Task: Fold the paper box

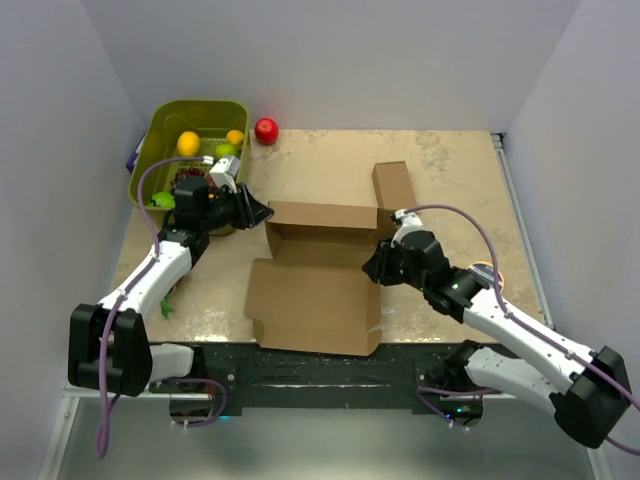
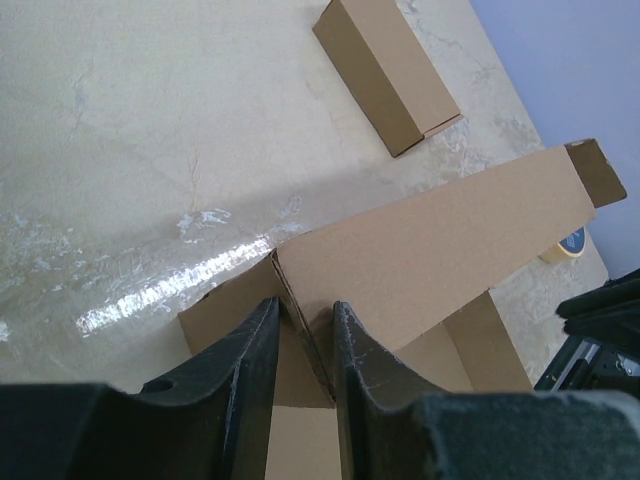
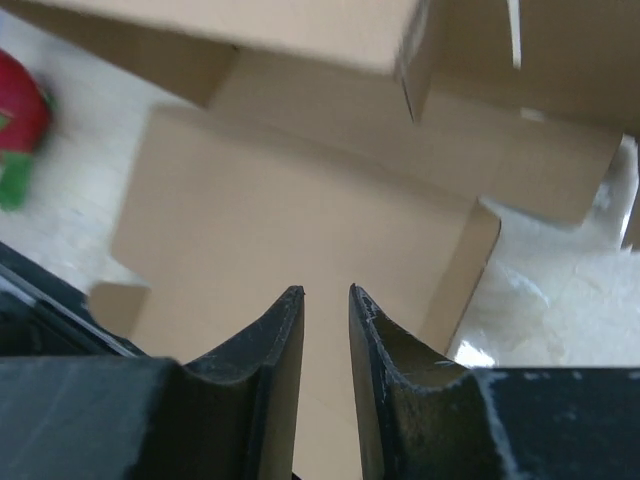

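The left fingers (image 2: 250, 370) clamp a left flap of the box (image 1: 310, 295); the right fingers (image 3: 275, 340), slightly apart, hold nothing. A red thing (image 3: 20, 110) is blurred.

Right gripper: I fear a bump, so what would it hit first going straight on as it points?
Probably the paper box, its flat panel lying just ahead of the right gripper; depth is unclear.

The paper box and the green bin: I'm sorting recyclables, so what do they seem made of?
The paper box: brown cardboard, matte, with sharp creases and raw cut edges. The green bin: probably moulded plastic, smooth with a rounded rim.
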You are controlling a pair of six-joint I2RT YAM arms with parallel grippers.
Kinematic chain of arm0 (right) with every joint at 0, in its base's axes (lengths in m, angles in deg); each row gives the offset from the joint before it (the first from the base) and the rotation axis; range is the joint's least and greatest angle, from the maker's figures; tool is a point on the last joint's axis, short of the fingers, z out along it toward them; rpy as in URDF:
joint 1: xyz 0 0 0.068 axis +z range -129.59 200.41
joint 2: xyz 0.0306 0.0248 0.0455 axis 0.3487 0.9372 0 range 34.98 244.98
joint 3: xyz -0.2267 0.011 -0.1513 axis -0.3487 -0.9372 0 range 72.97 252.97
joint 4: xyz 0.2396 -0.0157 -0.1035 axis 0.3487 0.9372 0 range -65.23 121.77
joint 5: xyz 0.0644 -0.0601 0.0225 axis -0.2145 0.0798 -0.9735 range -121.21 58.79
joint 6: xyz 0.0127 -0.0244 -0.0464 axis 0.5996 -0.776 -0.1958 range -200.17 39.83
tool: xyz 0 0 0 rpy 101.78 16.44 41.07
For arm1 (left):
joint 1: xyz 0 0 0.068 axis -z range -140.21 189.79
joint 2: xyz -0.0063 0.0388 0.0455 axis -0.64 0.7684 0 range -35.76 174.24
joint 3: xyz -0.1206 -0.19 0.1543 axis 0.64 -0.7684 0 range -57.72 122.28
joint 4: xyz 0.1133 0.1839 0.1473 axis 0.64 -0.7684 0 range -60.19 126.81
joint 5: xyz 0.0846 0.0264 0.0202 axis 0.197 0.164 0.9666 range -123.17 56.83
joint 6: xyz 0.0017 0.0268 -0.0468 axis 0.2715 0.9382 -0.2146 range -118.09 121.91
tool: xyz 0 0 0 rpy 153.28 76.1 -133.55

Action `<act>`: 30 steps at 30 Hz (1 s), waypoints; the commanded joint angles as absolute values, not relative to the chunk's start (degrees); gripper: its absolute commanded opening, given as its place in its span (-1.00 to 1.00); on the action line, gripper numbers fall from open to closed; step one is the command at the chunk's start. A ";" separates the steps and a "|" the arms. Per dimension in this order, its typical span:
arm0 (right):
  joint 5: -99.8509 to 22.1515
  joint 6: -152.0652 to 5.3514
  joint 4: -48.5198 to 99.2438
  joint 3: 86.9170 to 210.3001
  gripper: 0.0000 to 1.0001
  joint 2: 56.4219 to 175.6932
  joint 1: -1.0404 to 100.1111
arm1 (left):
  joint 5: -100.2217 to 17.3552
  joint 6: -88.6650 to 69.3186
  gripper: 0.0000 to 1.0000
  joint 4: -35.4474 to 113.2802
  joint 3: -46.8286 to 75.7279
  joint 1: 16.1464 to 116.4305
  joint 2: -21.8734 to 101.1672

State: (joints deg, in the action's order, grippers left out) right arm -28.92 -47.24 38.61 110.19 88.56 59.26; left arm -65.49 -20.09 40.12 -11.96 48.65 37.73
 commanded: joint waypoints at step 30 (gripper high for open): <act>-13.80 -32.53 44.19 102.06 -0.18 102.84 64.18 | -60.16 -17.43 -0.36 30.92 -14.04 48.49 37.72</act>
State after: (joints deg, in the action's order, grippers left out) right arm -15.48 -34.44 42.04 102.51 104.51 64.18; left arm -64.59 -20.03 39.18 -11.96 48.70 36.97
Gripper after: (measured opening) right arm 0.352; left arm 0.320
